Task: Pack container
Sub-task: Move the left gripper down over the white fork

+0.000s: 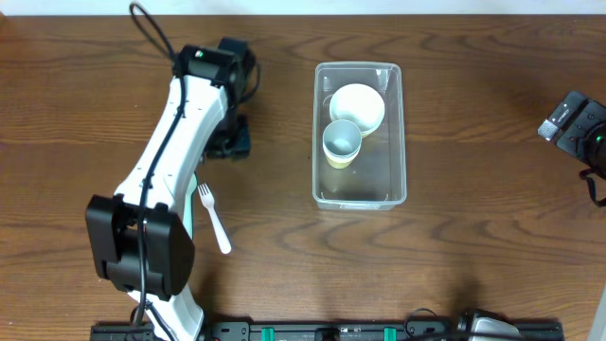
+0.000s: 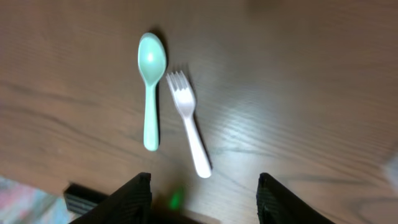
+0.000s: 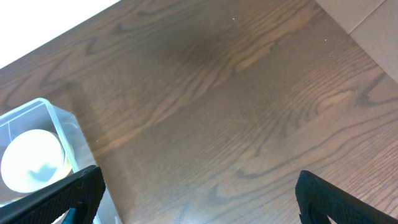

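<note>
Two tools: left gripper point(image 2: 204, 196) and right gripper point(image 3: 199, 199), left jaws part open, right jaws spread wide, both empty. Clear container point(image 1: 360, 188), centre of table point(image 1: 473, 246), holds white bowl point(image 1: 357, 104) and cup point(image 1: 342, 142). Mint spoon point(image 2: 150, 93) and white fork point(image 2: 189, 124), seemingly plastic, lie side by side near left gripper.

Overhead: evenly lit, sharp.
Left wrist: dim, blurred fork point(image 2: 189, 124), soft shadows.
Right wrist: blown-out white upper left.

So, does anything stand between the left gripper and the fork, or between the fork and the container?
Nothing visible. Only bare table separates the open left gripper from the fork; a spoon lies close beside it. The wood is also bare from there to the container.
</note>
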